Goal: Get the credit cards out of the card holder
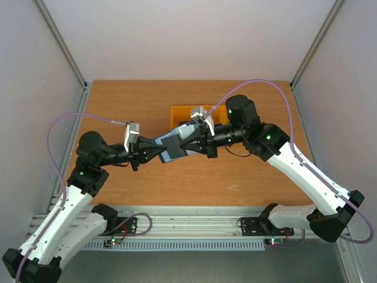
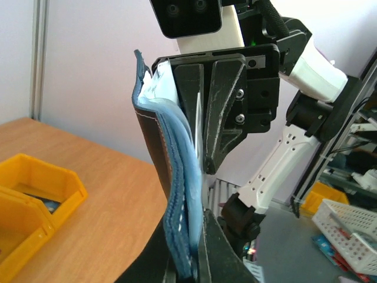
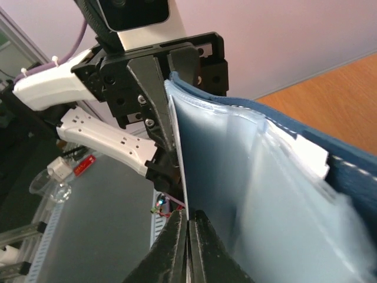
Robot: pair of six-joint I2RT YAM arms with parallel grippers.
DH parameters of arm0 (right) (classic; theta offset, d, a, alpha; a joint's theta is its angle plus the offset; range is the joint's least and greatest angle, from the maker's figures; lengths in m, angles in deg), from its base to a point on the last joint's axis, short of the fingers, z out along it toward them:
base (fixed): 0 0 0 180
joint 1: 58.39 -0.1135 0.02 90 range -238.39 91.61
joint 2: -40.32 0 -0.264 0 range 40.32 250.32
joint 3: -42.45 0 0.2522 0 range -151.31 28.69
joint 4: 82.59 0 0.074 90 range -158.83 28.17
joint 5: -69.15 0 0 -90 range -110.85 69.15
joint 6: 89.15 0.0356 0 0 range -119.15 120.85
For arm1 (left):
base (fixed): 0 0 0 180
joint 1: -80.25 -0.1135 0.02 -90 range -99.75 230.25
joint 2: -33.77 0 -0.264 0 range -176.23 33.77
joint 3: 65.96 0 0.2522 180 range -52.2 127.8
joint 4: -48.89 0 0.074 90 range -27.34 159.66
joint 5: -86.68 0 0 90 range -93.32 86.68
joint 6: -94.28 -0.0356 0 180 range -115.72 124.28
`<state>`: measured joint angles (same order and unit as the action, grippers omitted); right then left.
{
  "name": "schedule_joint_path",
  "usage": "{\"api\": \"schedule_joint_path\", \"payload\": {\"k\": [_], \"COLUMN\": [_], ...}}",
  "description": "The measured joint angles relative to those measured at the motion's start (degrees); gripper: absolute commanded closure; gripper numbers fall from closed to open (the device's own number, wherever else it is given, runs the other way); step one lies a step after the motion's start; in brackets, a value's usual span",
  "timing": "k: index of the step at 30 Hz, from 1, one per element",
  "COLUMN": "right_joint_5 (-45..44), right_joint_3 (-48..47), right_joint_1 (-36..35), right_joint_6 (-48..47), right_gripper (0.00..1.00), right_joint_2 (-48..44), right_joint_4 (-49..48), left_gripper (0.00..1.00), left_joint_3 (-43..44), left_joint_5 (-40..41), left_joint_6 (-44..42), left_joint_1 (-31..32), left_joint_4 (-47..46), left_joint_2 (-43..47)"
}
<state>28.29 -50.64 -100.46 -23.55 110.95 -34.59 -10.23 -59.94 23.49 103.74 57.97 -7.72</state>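
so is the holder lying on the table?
No, the holder is upright off the table, pinched between the left gripper and right gripper.

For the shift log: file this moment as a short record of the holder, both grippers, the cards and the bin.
card holder: open, lifted off the table, held between both arms
left gripper: shut on the holder's dark outer cover
right gripper: shut on the edge of a pale inner sleeve
cards: cannot tell any apart in these views
orange bin: on the table behind the holder
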Motion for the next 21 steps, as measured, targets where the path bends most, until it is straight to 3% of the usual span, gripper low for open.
{"api": "schedule_joint_path", "payload": {"k": [3,21], "right_joint_5": [-0.07,-5.31], "right_joint_3": [0.04,1.73], "right_joint_1": [0.04,1.09], "right_joint_6": [0.24,0.55], "right_gripper": [0.87,0.88], "right_joint_2": [-0.07,-0.26], "right_joint_4": [-0.15,-0.81], "left_gripper": [1.00,1.00], "left_joint_3": [-0.04,-1.31], "left_joint_5": [-0.22,1.40], "left_joint_6": [-0.13,-0.13], "left_joint_1": [0.02,0.00], "left_joint_4": [-0.52,-0.48], "left_joint_2": [0.04,0.59]}}
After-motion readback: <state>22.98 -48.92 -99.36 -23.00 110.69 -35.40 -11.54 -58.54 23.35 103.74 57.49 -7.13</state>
